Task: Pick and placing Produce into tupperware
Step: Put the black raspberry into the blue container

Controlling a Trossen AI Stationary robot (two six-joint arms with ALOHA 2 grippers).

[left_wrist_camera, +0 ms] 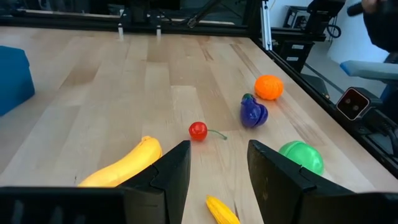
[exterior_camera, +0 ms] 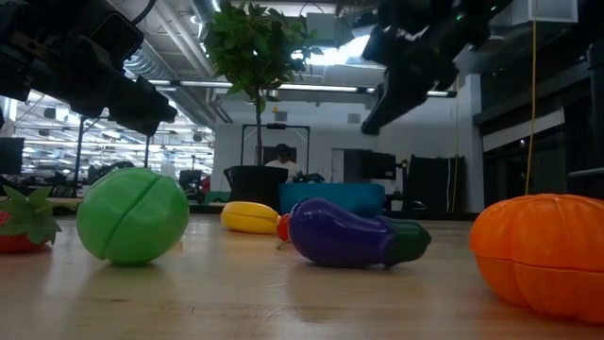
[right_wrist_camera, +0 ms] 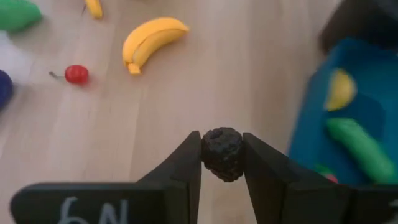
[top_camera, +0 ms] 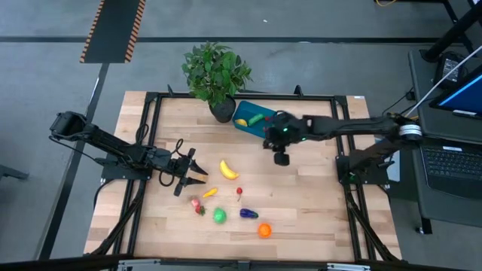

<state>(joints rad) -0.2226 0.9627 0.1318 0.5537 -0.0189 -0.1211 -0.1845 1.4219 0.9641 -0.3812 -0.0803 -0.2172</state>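
A pale wooden table (top_camera: 301,211) in a dark frame fills the high view, with a potted plant (top_camera: 216,71) at its far edge and the teal tupperware (top_camera: 252,119) just beside the pot. The right gripper (right_wrist_camera: 222,155) hangs above the boards near the tupperware's open side, its fingers closed on a small dark berry (right_wrist_camera: 222,153); the step in hand looks like the carry to the container. A yellow piece (right_wrist_camera: 341,89) and a green piece (right_wrist_camera: 359,142) already lie inside, so the next move calls for a short shift over the rim and a release onto the bare blue floor beside them, high enough to clear the wall. The left gripper (left_wrist_camera: 217,171) waits low over the table's left middle, fingers parted and empty, pointing toward the banana (top_camera: 228,169). The cherry (top_camera: 239,191), strawberry (top_camera: 197,205), green ball (top_camera: 219,216), eggplant (top_camera: 248,214), orange (top_camera: 264,230) and a small yellow piece (top_camera: 210,193) lie scattered toward the near edge, well apart from the right arm's path. The plant crowds the container's far side, but the approach from the table's middle is open.
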